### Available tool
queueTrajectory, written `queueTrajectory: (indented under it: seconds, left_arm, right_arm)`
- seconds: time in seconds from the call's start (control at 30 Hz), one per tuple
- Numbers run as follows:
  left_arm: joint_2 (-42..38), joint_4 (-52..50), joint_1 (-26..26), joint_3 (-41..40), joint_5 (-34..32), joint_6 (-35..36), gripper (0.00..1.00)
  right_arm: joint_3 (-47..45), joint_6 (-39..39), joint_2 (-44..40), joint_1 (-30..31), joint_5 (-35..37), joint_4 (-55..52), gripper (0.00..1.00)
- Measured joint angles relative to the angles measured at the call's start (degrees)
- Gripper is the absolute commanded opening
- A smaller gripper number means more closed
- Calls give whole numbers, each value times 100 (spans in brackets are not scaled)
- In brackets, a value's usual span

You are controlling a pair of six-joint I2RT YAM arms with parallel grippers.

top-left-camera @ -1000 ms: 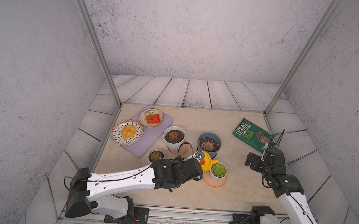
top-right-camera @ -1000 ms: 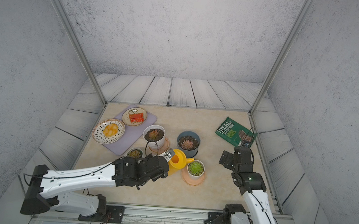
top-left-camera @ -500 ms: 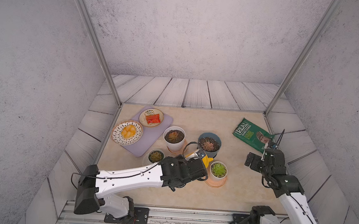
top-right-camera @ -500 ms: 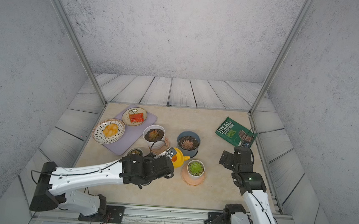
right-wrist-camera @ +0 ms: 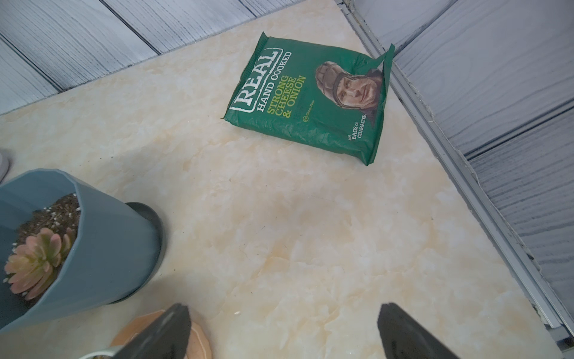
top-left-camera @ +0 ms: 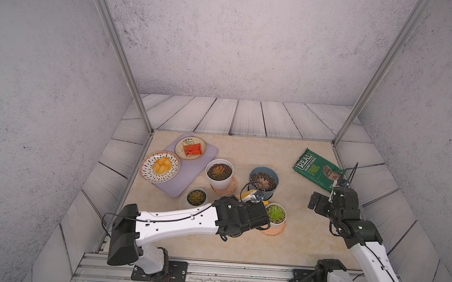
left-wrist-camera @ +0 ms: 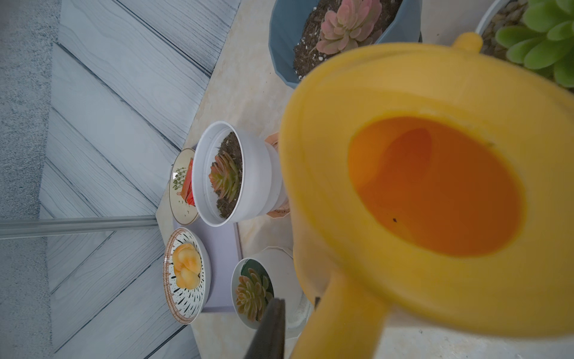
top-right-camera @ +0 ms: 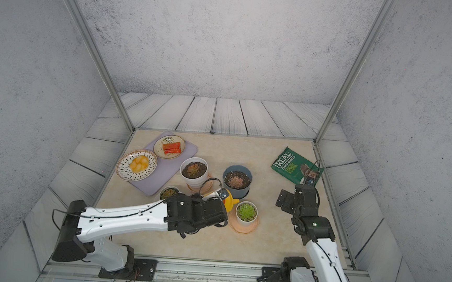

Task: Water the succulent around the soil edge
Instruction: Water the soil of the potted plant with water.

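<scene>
Just beyond its fingers point(left-wrist-camera: 271, 326), pinched on the handle, the low, outstretched left gripper point(top-right-camera: 216, 197) holds the yellow watering can point(left-wrist-camera: 435, 186) beside the green succulent point(top-right-camera: 246, 212); the right gripper's point(right-wrist-camera: 284, 314) fingers are spread.

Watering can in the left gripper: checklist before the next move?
1. Grip: left gripper shut on watering can handle: ok.
2. Aim: spout at the white pot rim, off the green succulent leaves: ok.
3. Water coming out: cannot tell.
4. Base: white pot seated on its saucer: ok.
5. Clearance: watering can free of the blue pot behind it: cannot tell.
6. Other arm: right gripper open, empty, apart from the pots: ok.
</scene>
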Motion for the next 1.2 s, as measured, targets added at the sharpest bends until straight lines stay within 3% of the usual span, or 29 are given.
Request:
queueTrajectory:
  seconds: [1.2]
  left_arm:
    - [455,-669,-323,422,-186,-81,0]
  right_arm:
    - [0,2,-4,0,4,0,99]
